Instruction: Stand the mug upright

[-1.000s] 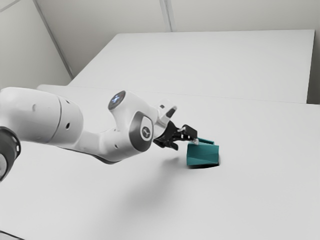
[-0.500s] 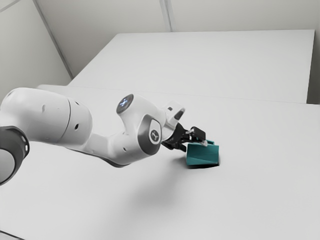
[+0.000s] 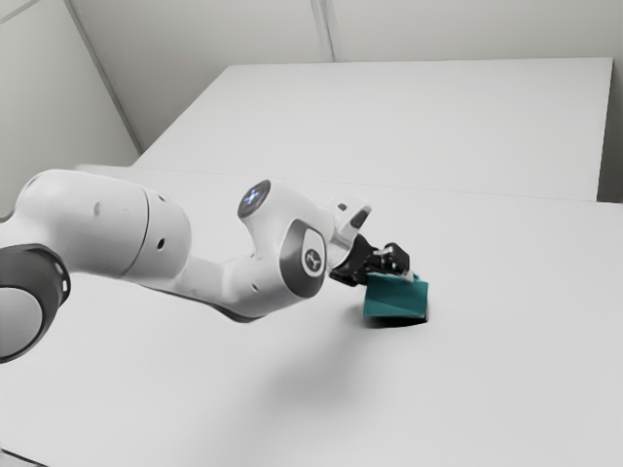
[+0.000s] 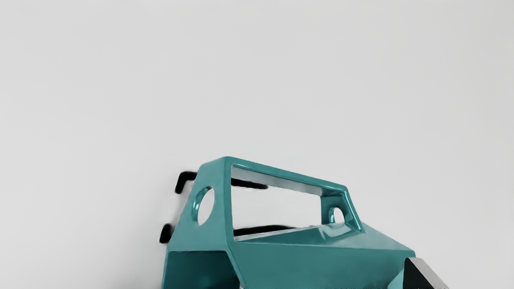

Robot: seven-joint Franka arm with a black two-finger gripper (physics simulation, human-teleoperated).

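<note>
Arm (image 3: 117, 229) comes in from exterior view's left, over table (image 3: 506, 389). Mug (image 3: 394, 298) on table, exterior view's right of middle. Gripper (image 3: 380, 271) at mug's upper edge, between arm and mug. Mug's handle (image 4: 287, 173) farther from gripper than mug's body, wrist view. Behind table, broad panel (image 3: 419, 117); behind panel, wall (image 3: 467, 29). Shadow (image 3: 311, 370) on table, before arm.

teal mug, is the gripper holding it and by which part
That cannot be told: the gripper is at the upper side of the mug, but neither view settles whether it has a hold.
</note>
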